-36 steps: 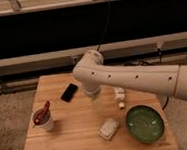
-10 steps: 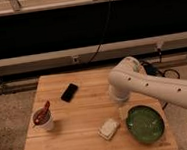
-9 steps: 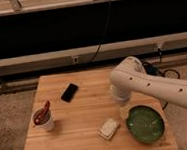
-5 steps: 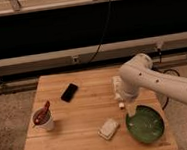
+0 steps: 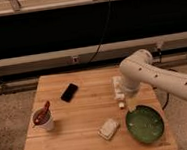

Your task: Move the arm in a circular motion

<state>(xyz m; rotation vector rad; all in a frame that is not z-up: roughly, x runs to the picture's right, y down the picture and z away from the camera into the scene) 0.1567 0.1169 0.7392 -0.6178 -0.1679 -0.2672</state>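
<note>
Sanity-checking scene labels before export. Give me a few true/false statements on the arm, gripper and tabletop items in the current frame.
1. The arm reaches in from the right side of the view. True.
2. The gripper hangs over the phone. False: it is over the right part of the wooden table, just above the green bowl; the black phone lies apart to the left.
3. The white cup holds something red. True.
4. The green bowl sits at the table's left edge. False: it is near the right front corner.
5. A small pale block lies left of the green bowl. True.
</note>
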